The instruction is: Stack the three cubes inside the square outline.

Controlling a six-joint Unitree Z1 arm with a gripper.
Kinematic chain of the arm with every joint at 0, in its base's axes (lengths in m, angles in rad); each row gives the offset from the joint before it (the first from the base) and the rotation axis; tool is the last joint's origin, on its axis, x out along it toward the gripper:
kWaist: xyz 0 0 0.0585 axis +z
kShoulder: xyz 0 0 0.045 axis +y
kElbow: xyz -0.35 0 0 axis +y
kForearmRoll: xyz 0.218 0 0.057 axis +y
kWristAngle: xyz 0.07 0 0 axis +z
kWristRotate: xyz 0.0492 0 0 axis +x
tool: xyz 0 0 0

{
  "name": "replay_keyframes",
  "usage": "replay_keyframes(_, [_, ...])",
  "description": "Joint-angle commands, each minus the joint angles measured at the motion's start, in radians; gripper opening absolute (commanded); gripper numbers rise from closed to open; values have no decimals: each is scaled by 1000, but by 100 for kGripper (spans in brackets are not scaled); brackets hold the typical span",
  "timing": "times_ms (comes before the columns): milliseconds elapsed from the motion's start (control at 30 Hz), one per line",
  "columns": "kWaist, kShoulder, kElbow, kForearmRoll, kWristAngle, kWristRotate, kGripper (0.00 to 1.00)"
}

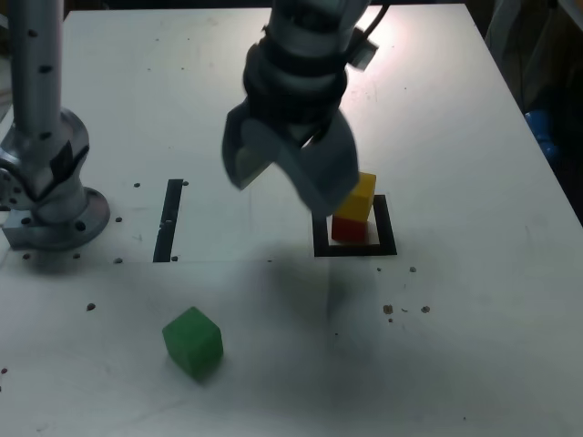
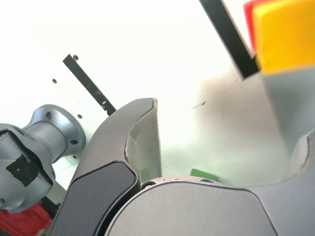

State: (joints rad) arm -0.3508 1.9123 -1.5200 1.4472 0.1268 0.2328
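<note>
The yellow cube (image 1: 364,196) sits on the red cube (image 1: 349,228) inside the square outline (image 1: 387,238), partly hidden behind one finger. My gripper (image 1: 278,187) hangs open and empty above the table, just to the exterior view's left of that stack. The green cube (image 1: 193,341) lies alone near the front, toward the exterior view's left. In the wrist view the yellow cube (image 2: 288,32), a red cube (image 2: 251,10) edge and a corner of the outline (image 2: 231,37) show beyond my gripper (image 2: 216,108). A sliver of the green cube (image 2: 202,173) peeks between the fingers.
A thin black strip (image 1: 169,218) lies flat between the arm's grey base (image 1: 46,182) and the outline. Small dark specks and screw holes dot the white table. A blue object (image 1: 545,137) sits off the table's edge at the exterior view's right.
</note>
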Motion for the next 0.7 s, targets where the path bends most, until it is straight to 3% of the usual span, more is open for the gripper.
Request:
replay_keyframes(0, [-43,-21,40,-20,-11,-21,100])
replay_keyframes(333, [-208,-52,238,-162,-85,-118,98])
replay_keyframes(667, [-315,-36,328,-265,-142,-178,94])
